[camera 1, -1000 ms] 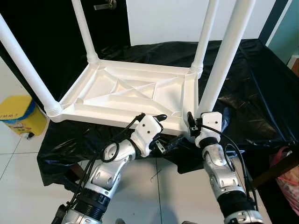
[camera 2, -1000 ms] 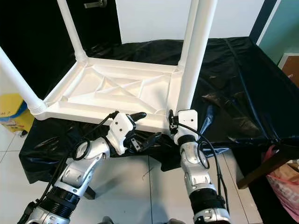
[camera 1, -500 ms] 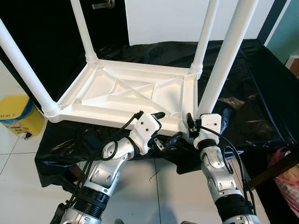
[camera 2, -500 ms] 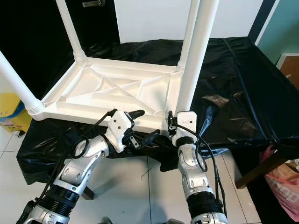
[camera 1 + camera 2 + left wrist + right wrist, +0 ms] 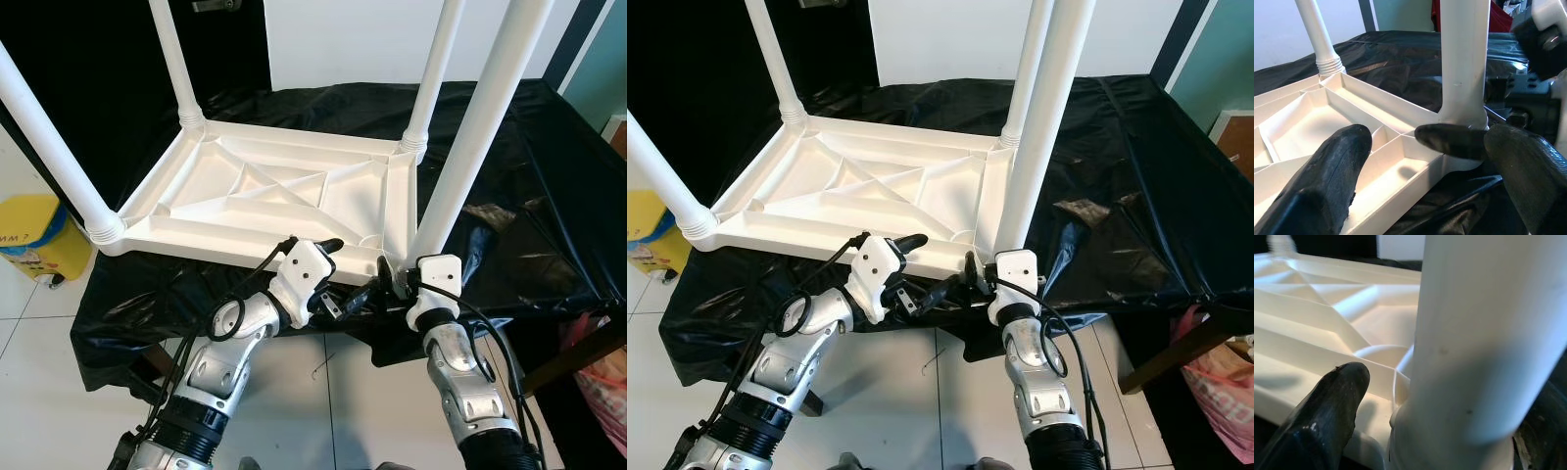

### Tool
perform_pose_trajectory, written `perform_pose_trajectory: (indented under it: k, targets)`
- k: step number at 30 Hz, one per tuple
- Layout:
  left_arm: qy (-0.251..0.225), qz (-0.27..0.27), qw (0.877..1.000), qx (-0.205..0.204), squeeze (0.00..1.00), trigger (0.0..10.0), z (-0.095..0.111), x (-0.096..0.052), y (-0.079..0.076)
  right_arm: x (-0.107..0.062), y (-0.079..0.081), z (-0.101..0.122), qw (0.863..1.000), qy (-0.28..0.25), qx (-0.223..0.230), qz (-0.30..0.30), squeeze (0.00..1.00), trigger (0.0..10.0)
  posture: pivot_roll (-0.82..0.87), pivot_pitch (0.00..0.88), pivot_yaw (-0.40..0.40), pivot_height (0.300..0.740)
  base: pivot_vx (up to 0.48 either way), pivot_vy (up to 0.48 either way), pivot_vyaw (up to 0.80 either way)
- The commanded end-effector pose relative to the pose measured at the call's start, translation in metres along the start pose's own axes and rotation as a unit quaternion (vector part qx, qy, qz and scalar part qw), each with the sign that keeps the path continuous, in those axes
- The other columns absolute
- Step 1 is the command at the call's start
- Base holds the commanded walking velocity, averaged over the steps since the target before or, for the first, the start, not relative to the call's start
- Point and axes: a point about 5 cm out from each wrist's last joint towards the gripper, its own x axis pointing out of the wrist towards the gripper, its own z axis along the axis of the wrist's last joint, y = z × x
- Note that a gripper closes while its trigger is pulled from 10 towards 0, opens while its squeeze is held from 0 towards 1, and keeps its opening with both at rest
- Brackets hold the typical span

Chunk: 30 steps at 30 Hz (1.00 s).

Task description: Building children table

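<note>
Grippers: I count two. My left gripper (image 5: 338,269) has its jaws apart over the tabletop's near rim; my right gripper (image 5: 392,284) is at the near-right leg's (image 5: 468,147) base, and I cannot tell its jaws.
Children's table (image 5: 265,191): one, upside down, four legs up.
Surface: table under black sheet (image 5: 529,176); white tiled floor (image 5: 29,333).
Room: yellow bin (image 5: 34,235), white wall (image 5: 343,39).
Wrist views: the left wrist shows a red object (image 5: 1501,22) behind.
</note>
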Motion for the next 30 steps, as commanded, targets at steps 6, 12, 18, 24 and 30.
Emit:
perform_pose_trajectory:
  k: [6,12,18,24,30]
  targets:
    - [0.009,0.001,1.000,0.004,0.00,10.0,-0.003,-0.001,-0.006,-0.004,-0.019,0.007,0.993,-0.015,-0.017,0.115,0.00,10.0,-0.04,0.038,-0.031,0.740,0.000,0.000,0.00]
    - [0.022,-0.018,1.000,0.010,0.00,10.0,-0.007,-0.002,-0.012,0.003,-0.025,0.008,0.988,-0.007,-0.019,0.151,0.00,10.0,-0.04,0.036,-0.030,0.740,0.000,0.000,0.00]
    - [0.030,-0.032,0.999,0.008,0.00,10.0,-0.009,-0.002,-0.016,0.008,-0.025,0.009,0.983,0.000,-0.024,0.184,0.00,10.0,-0.03,0.032,-0.024,0.740,0.000,0.000,0.00]
    - [0.036,-0.042,0.998,0.012,0.00,10.0,-0.010,-0.002,-0.017,0.017,-0.024,0.008,0.976,0.009,-0.038,0.214,0.00,10.0,-0.03,0.028,-0.016,0.740,0.000,0.000,0.00]
    - [0.042,-0.042,0.998,0.020,0.00,10.0,-0.010,-0.004,-0.015,0.021,-0.024,0.003,0.972,0.017,-0.045,0.230,0.00,0.0,-0.01,0.023,-0.015,0.740,0.000,0.000,0.00]
